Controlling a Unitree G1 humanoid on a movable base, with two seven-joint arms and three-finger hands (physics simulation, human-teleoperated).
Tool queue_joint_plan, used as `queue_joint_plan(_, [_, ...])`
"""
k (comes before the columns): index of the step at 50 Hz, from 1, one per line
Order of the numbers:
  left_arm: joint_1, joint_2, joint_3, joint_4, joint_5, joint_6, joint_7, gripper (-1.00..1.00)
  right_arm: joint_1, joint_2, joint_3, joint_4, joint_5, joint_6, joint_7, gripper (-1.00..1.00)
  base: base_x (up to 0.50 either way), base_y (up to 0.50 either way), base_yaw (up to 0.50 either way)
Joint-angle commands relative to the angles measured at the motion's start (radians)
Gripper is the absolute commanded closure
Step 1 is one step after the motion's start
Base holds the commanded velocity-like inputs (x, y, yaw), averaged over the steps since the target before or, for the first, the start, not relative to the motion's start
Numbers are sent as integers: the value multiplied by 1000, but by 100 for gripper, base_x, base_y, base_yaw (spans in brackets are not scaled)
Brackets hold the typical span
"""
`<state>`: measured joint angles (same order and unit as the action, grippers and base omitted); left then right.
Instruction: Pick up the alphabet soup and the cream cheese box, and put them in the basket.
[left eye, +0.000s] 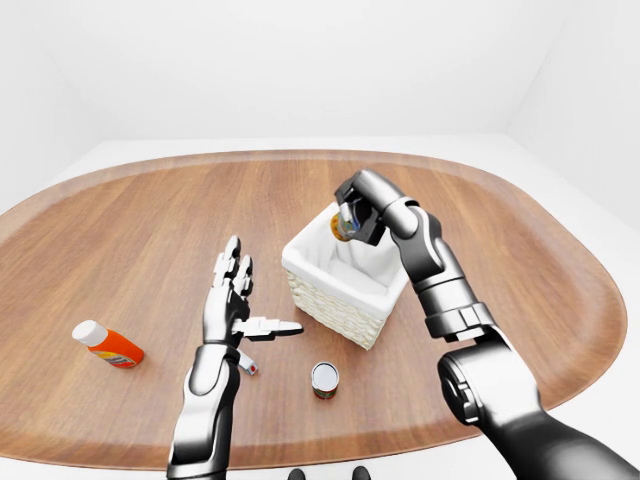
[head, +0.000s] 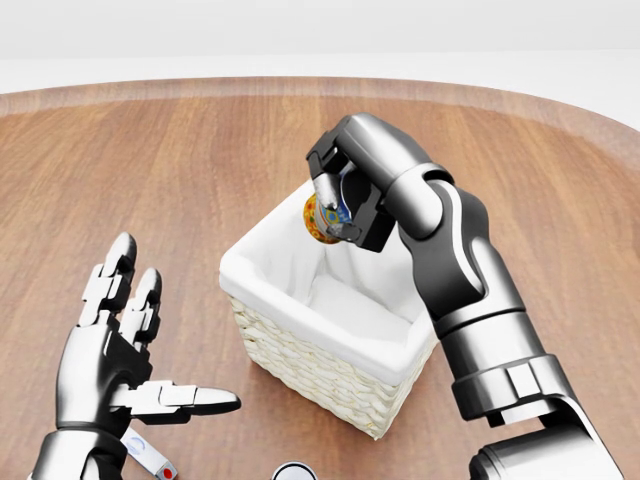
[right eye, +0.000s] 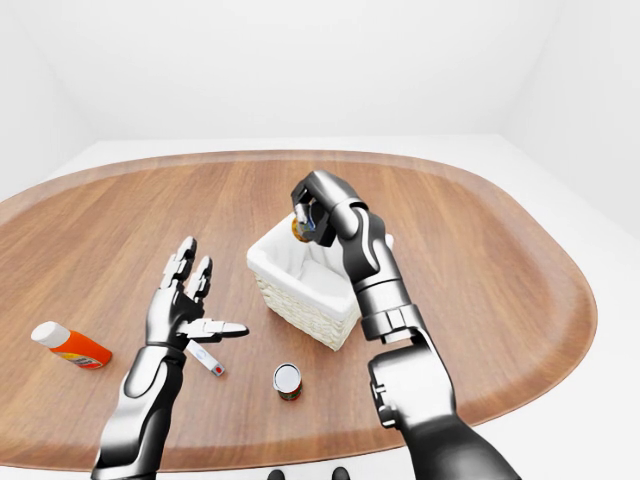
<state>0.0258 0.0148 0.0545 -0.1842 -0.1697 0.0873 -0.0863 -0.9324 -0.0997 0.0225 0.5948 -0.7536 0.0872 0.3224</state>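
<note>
My right hand (head: 338, 200) is shut on the alphabet soup can (head: 318, 220), which has an orange, yellow and blue label. It holds the can tilted just above the top rim of the white-lined wicker basket (head: 262, 285). The basket's inside looks bare. My left hand (head: 150, 340) is open with its fingers spread, hovering left of the basket. Under it lies the cream cheese box (right eye: 208, 358), a small flat white box with blue and red marks; the hand is not touching it.
A second can (left eye: 325, 378) with a pale lid stands upright below the basket near the table's bottom edge. An orange bottle with a white cap (left eye: 107, 344) lies at the far left. The round wooden table (left eye: 150, 230) spreads wide around the basket.
</note>
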Motion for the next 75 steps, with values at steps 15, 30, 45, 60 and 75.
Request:
queue_joint_plan(15, [-2,0,0,9,4,0,3,-100,80,9,20,-121,-2,0,0,-100,0,0,0])
queue_joint_plan(30, [1,0,0,4,7,0,3,-100,123,12,6,-378,-41,0,99,-100,0,0,0])
queue_joint_plan(45, [24,4,7,-7,24,0,6,-100,285,5,-7,-688,-20,0,128,-100,0,0,0])
queue_joint_plan(60, [80,34,44,-50,230,0,53,-100,691,56,19,-1161,-14,0,165,-100,0,0,0])
queue_joint_plan(75, [87,70,103,-117,581,0,-7,-100,992,64,-43,-1364,160,0,74,-100,0,0,0])
